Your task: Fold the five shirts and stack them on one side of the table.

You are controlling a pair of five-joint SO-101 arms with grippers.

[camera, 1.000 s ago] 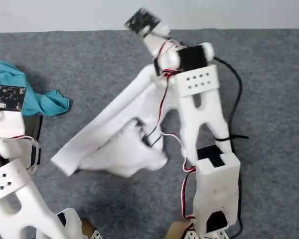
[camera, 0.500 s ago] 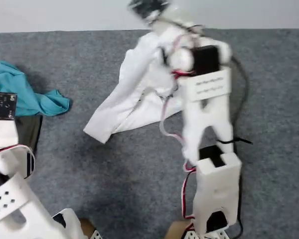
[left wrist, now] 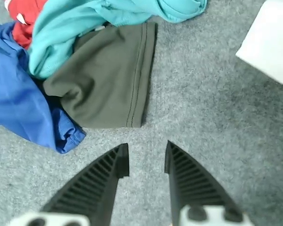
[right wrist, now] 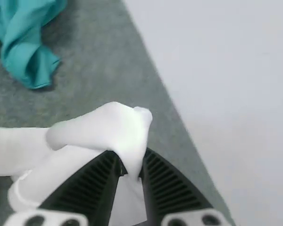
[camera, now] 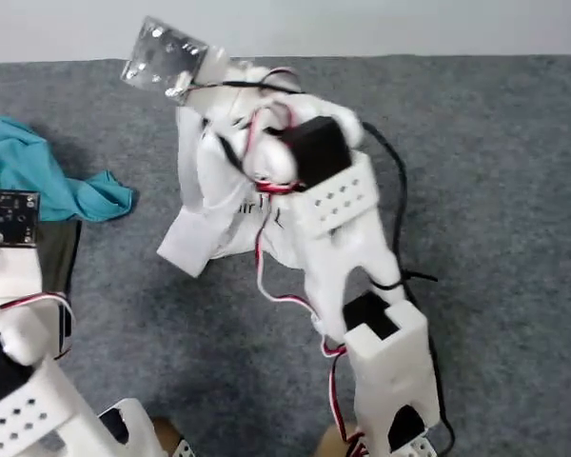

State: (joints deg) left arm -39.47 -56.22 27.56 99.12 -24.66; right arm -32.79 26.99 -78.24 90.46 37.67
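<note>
From the high view I see the right arm [camera: 333, 219] bent over toward the far edge of the grey surface [camera: 495, 190]. The white shirt [camera: 209, 205] hangs in a bunch under the arm's end. I cannot tell if its low corner touches the surface. The teal shirt [camera: 38, 176] lies in a heap at the far left, well apart from the white one. A dark shirt [camera: 62, 248] lies just beside the teal one, partly under the left arm [camera: 19, 286].

In the left wrist view, the left jaws are a little apart, with nothing between them, and they hang over bare surface [left wrist: 217, 117]. Ahead of them is the pile (four shirts, all crumpled). The dark shirt [left wrist: 108, 75] is nearest and the teal shirt [left wrist: 85, 23] lies over its far part. The blue shirt [left wrist: 19, 103] is pressed against the dark one's side. A bit of the red shirt [left wrist: 23, 19] shows between blue and teal. One corner of the white shirt [left wrist: 269, 42] shows off to the side, apart from the pile.

In the right wrist view, the right jaws are pinched tight on a fold of the white shirt [right wrist: 108, 132], and the cloth puffs out above them. The teal shirt [right wrist: 23, 42] lies farther off on the surface [right wrist: 99, 61], and a pale wall [right wrist: 217, 70] stands past the edge.
</note>
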